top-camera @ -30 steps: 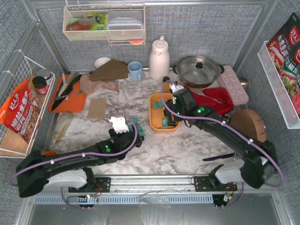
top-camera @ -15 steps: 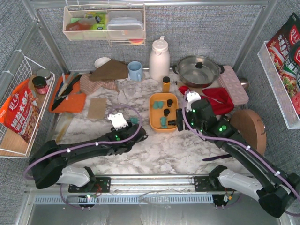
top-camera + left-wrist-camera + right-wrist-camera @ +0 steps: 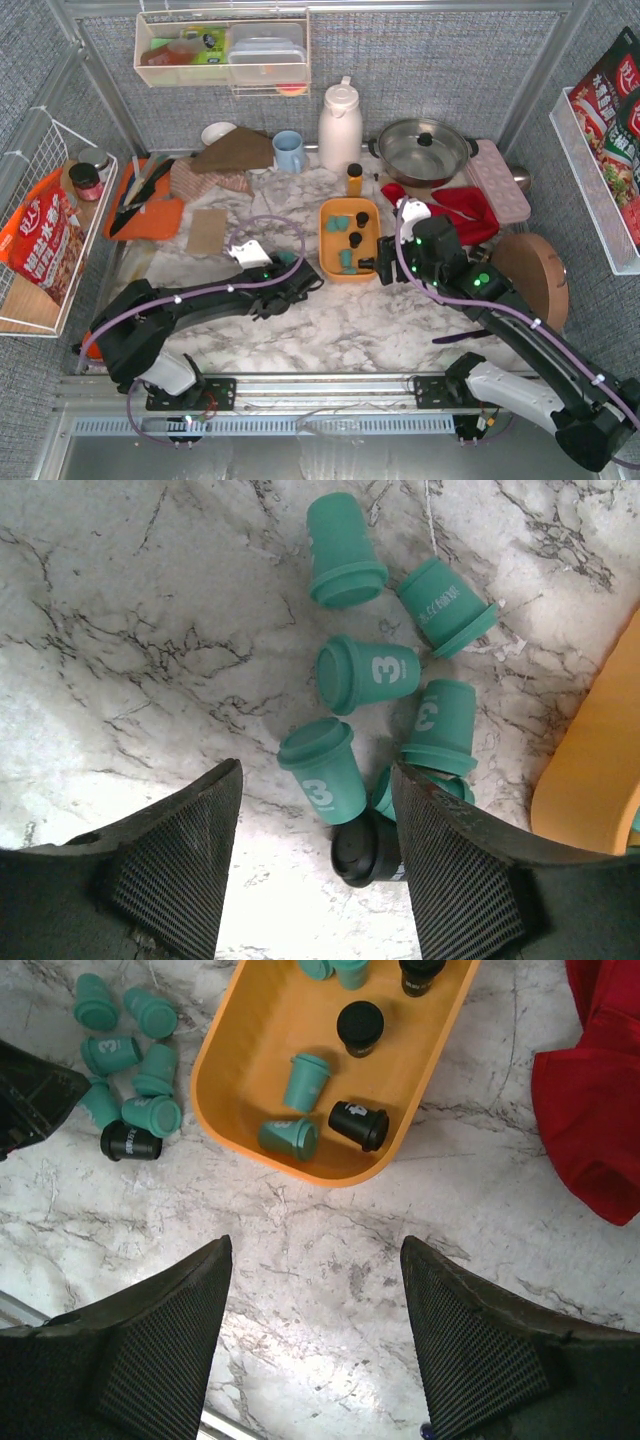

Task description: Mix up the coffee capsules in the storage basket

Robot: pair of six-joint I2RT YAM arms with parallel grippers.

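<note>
The orange storage basket (image 3: 349,262) sits mid-table and holds several teal and black coffee capsules, such as a teal one (image 3: 305,1081) and a black one (image 3: 358,1124). Several more capsules lie loose on the marble just left of the basket (image 3: 250,1035), mostly teal (image 3: 368,672), with one black (image 3: 362,849). My left gripper (image 3: 304,282) is open and low over this pile. The black capsule and a teal one (image 3: 325,778) lie between its fingers (image 3: 180,865). My right gripper (image 3: 380,263) is open and empty, just off the basket's near right corner.
A red cloth (image 3: 600,1090) lies right of the basket. A small yellow bottle (image 3: 354,178), a white thermos (image 3: 339,125), a blue mug (image 3: 288,151) and a pot (image 3: 424,150) stand behind it. A pink egg tray (image 3: 498,180) and a round wooden board (image 3: 530,268) are on the right.
My right gripper has pulled back out of the basket to its near right side. My left gripper has come down over the loose capsules beside the basket.
</note>
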